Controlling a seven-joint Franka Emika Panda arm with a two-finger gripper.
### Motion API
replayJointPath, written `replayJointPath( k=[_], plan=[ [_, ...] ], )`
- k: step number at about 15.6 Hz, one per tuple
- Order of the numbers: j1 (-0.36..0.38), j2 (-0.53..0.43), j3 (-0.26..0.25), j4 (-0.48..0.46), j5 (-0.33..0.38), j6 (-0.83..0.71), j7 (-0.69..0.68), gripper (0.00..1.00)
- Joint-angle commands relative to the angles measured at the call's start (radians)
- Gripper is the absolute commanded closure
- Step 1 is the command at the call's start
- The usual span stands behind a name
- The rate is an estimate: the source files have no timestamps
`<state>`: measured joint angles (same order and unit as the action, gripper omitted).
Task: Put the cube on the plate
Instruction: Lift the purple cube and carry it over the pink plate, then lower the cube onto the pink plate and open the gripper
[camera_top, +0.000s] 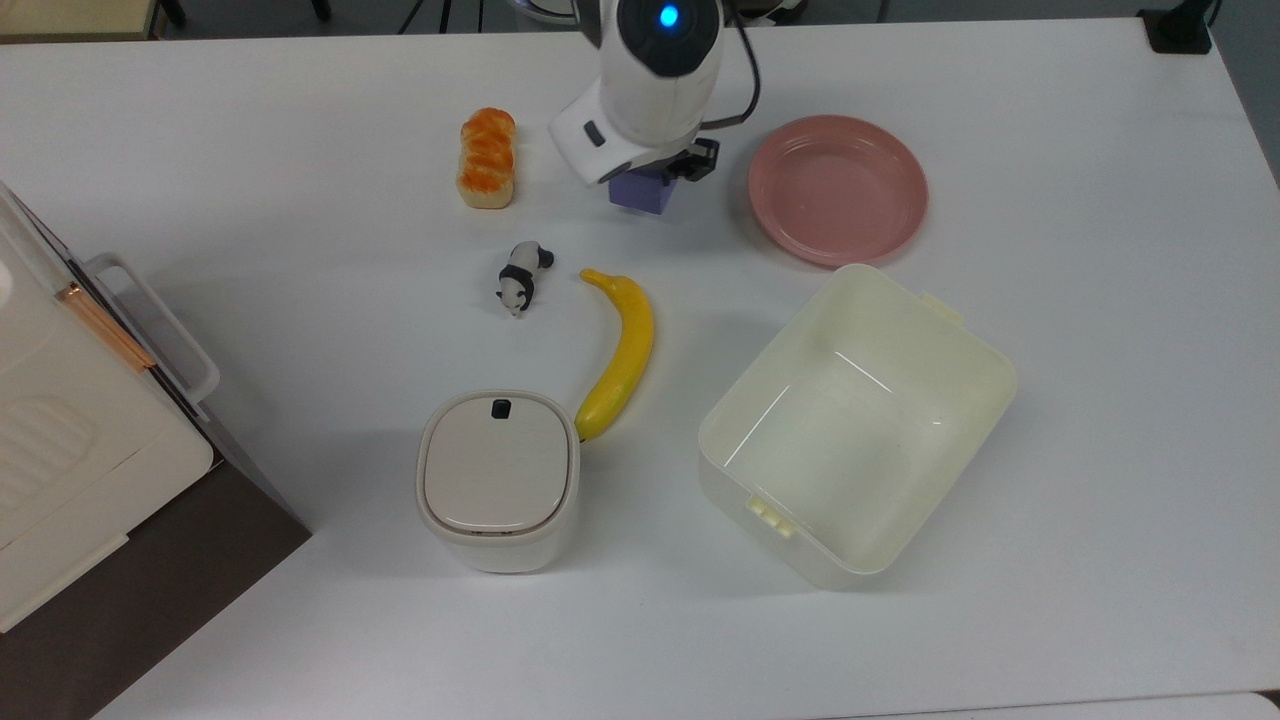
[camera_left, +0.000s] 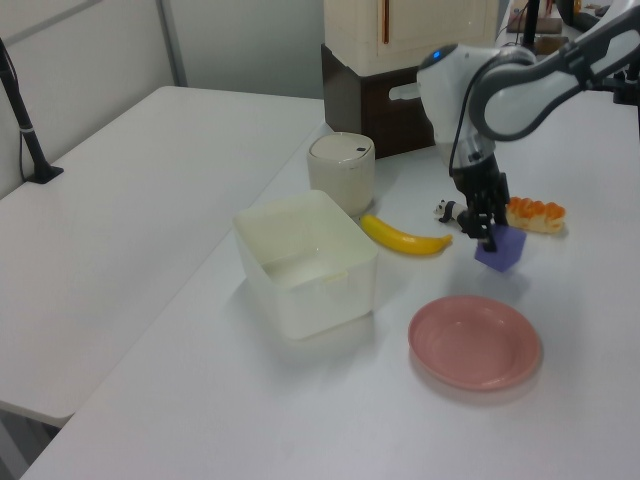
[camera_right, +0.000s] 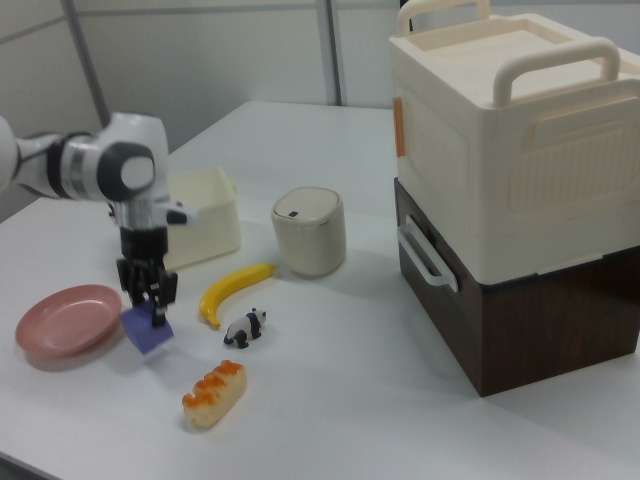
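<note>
The purple-blue cube (camera_left: 500, 250) hangs tilted a little above the table, with my gripper (camera_left: 487, 233) shut on its upper part. In the right view the cube (camera_right: 148, 331) sits under the gripper (camera_right: 148, 302), just right of the pink plate (camera_right: 62, 318). In the top view the arm's white wrist (camera_top: 640, 110) covers part of the cube (camera_top: 642, 194), and the plate (camera_top: 838, 188) lies about one plate-width to the top view's right. In the left view the plate (camera_left: 474, 342) is below the cube, nearer the camera, and holds nothing.
A toy bread loaf (camera_top: 487, 158), a panda figure (camera_top: 523, 277) and a banana (camera_top: 622, 350) lie near the cube. A cream tub (camera_top: 730, 490) stands beside the plate. A lidded bin (camera_top: 497, 480) and stacked boxes (camera_top: 60, 420) are at the top view's left.
</note>
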<state>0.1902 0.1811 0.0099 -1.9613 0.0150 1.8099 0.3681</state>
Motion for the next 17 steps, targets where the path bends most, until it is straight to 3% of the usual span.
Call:
replayJointPath(
  k=[1,8,11,12,14,17],
  plan=[
    [0.078,-0.026,0.019,0.088,-0.012,-0.058,-0.02,0.59],
    [0.293,0.021,0.018,0.122,-0.02,0.04,-0.015,0.55],
    [0.337,0.04,0.019,0.122,-0.018,0.089,-0.014,0.49],
    [0.347,0.047,0.019,0.124,-0.018,0.089,-0.014,0.42],
    [0.359,0.055,0.018,0.128,-0.02,0.088,-0.009,0.0],
    [0.353,0.057,0.016,0.154,-0.021,0.079,-0.011,0.0]
  ],
)
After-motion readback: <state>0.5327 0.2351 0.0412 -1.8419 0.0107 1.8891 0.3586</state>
